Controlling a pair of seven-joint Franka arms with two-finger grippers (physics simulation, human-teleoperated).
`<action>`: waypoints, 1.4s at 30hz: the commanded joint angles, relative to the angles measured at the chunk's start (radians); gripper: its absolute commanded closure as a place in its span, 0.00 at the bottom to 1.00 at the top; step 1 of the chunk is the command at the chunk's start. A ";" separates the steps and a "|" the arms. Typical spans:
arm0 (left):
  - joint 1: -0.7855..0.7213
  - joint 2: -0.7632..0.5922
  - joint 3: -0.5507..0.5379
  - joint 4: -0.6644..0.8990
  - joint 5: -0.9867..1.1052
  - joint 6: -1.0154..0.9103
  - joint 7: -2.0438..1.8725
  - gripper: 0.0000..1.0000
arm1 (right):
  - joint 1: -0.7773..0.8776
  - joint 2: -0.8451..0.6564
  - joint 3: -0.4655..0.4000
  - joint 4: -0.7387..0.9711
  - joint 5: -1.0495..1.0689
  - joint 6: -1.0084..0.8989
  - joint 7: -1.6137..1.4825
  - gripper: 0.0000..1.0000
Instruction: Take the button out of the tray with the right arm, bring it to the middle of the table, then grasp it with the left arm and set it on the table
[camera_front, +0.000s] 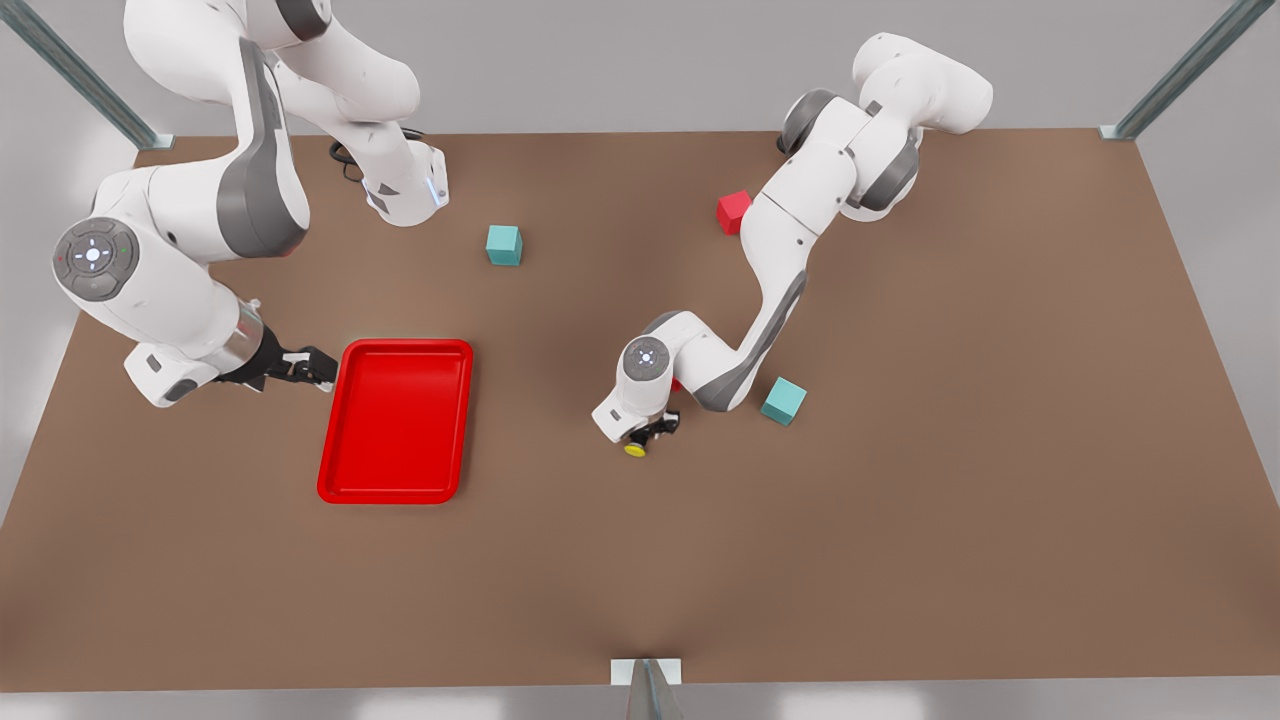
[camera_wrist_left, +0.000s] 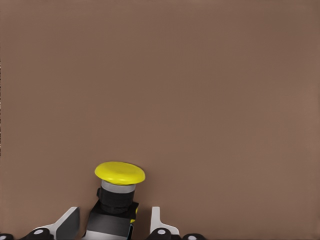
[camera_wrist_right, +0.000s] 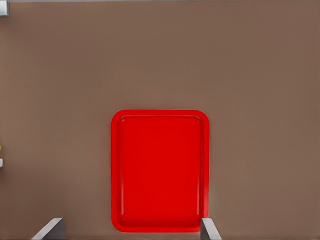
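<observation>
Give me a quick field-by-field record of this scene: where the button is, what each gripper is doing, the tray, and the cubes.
button: between the left gripper's fingers, yellow cap outward, near the table's middle
left gripper: low over the table, fingers apart either side of the button
right gripper: open, beside the tray, waiting
tray: red, nothing in it
teal cubes: one at, one at
red cube: behind the left arm
</observation>
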 joint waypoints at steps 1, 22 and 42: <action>0.002 0.004 0.000 0.009 0.001 -0.008 0.107 0.23 | 0.045 0.012 0.001 0.001 -0.012 0.002 -0.022 0.00; 0.003 -0.005 0.020 0.031 0.001 -0.135 0.106 0.51 | 0.136 0.049 0.004 0.025 -0.147 -0.013 0.180 0.00; -0.440 0.084 0.640 0.097 0.767 -0.469 -1.910 0.52 | 0.145 -0.020 0.031 0.022 -0.004 -0.146 0.126 0.00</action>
